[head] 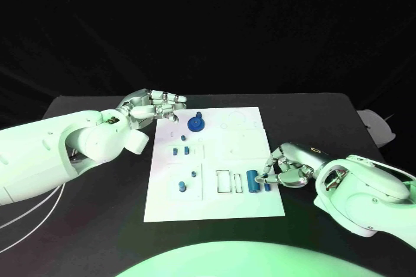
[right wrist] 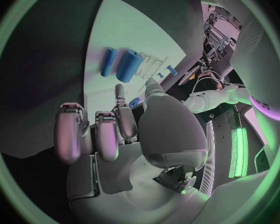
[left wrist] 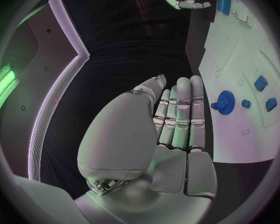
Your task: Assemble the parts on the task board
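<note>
Item: right hand (head: 284,169), at the near right edge of the task board (head: 243,208). You had its fingers curled down over that edge; whether they pinched anything could not be told. A small blue piece (right wrist: 134,102) showed at the fingertips in the right wrist view, contact unclear.

Item: blue cylinder (head: 252,180), lying flat on the board just beside the right hand's fingertips, on the side toward the left arm. Its long axis ran away from the robot toward the far edge of the board. A slimmer blue bar (right wrist: 108,61) lay parallel just to its right.

Item: left hand (head: 156,109), fingers straight and close together, holding nothing, hovering off the board's far left corner. The blue gear (head: 196,122) stood just beside its fingertips, on the board.

Handling advice, as a judgement: you were likely picking up a part at the right hand. Close across the cylinder's short width, keep its axis level, and lift straight so the neighbouring bar stays put
</note>
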